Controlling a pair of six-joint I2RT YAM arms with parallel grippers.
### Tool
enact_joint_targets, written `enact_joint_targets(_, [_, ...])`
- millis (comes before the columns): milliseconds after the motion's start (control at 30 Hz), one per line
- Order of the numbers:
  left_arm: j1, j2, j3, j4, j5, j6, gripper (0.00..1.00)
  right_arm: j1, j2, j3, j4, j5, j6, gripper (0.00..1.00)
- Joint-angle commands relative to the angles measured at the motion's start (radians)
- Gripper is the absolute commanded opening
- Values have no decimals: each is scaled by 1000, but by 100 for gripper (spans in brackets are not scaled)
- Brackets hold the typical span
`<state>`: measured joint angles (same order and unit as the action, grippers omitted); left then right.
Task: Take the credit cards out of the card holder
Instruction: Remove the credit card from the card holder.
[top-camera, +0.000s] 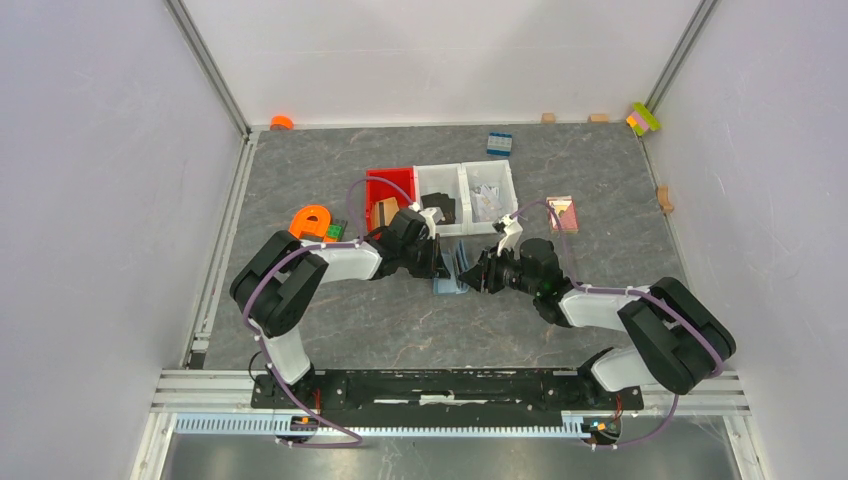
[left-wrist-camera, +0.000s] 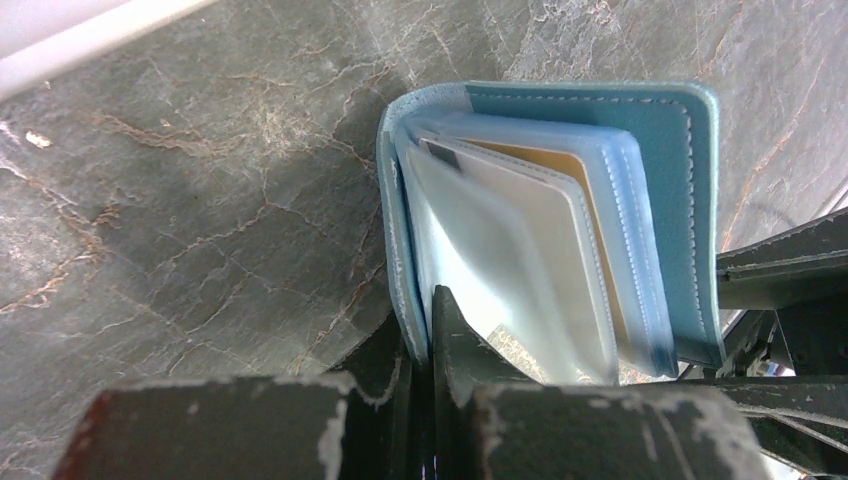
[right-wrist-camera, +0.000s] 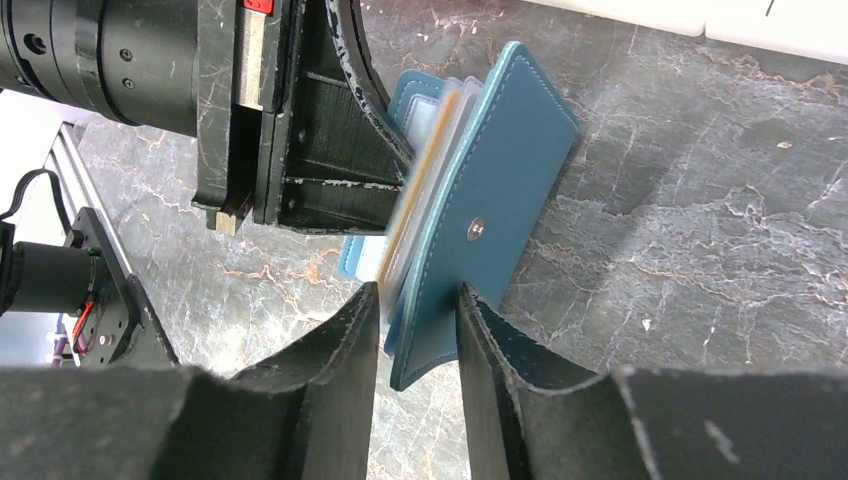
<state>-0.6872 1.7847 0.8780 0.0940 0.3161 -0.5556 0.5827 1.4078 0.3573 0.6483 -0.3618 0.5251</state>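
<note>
The holder (right-wrist-camera: 500, 190) is held open like a book mid-table, just in front of the bins (top-camera: 463, 190), right between the two grippers. A tan-gold card (left-wrist-camera: 560, 165) can be seen tucked in one of the clear sleeves, so nothing looks pulled out yet tbh. One cover is pinched tight by the left gripper (left-wrist-camera: 430, 320), jaws closed on its edge. The other cover is straddled by the right gripper (right-wrist-camera: 418, 310), jaws partly apart; whether it's actually squeezed can't be told. So the step in hand is probably getting the holder spread and steadied. Next, a card edge needs to be caught by the right fingers and slid out along its sleeve while the holder is anchored. Those sleeves look floppy, so a clean pinch is called for.
</note>
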Motion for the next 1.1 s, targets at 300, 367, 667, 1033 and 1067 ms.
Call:
enact_joint_targets(300, [-9, 8, 24, -22, -5, 46, 2, 6, -40, 16, -95, 78, -44, 35])
enact_joint_targets(367, [-9, 5, 24, -22, -3, 45, 2, 6, -37, 32, -145, 121, -58, 36])
enact_joint_targets(667, [-9, -8, 19, -27, -8, 51, 2, 6, -73, 37, -215, 227, -74, 50])
enact_joint_targets(1033, [-9, -17, 18, -31, -6, 58, 2, 2, -110, -31, -42, 127, -48, 65])
enact_joint_targets(1067, [-9, -18, 18, -31, -7, 58, 2, 2, -116, -37, -27, 120, -45, 67])
